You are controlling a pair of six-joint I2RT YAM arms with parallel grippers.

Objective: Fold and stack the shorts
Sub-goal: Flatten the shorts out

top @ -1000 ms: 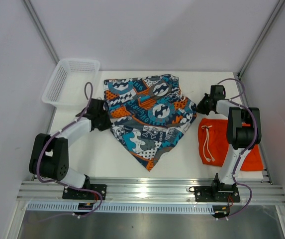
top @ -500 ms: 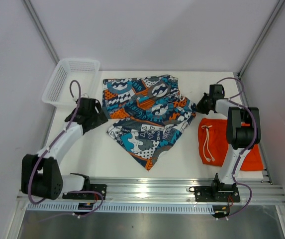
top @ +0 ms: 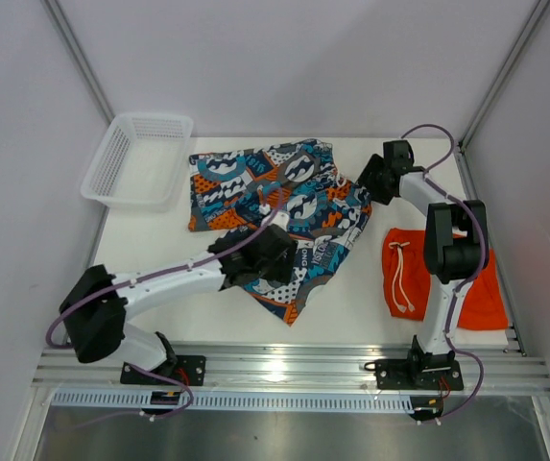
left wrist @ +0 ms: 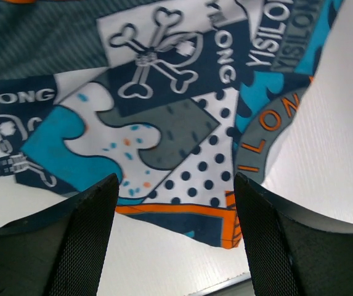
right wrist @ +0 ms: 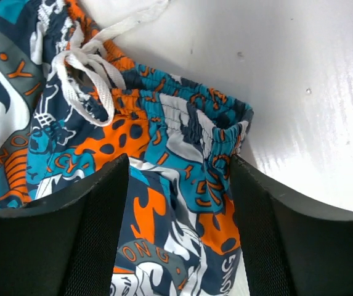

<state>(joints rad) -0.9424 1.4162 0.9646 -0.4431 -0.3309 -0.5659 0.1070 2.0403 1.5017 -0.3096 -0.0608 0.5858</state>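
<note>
Navy, teal, orange and white cartoon-print fabric shorts (left wrist: 164, 111): white "YISILON…" cut off at the frame edge, white "LONG" twice, orange "ILON"; right wrist view: partial "ONG".

A robotics lab cell is being shown. White panel walls (top: 284, 67) and metal struts (top: 78, 58) are enclosing a white bench (top: 188, 298) edged by extruded aluminium rail (top: 294, 368).

orange shorts (top: 420, 279): partly behind right arm (top: 452, 250) | printed shorts (left wrist: 164, 123): cut by wrist-view edges
</note>
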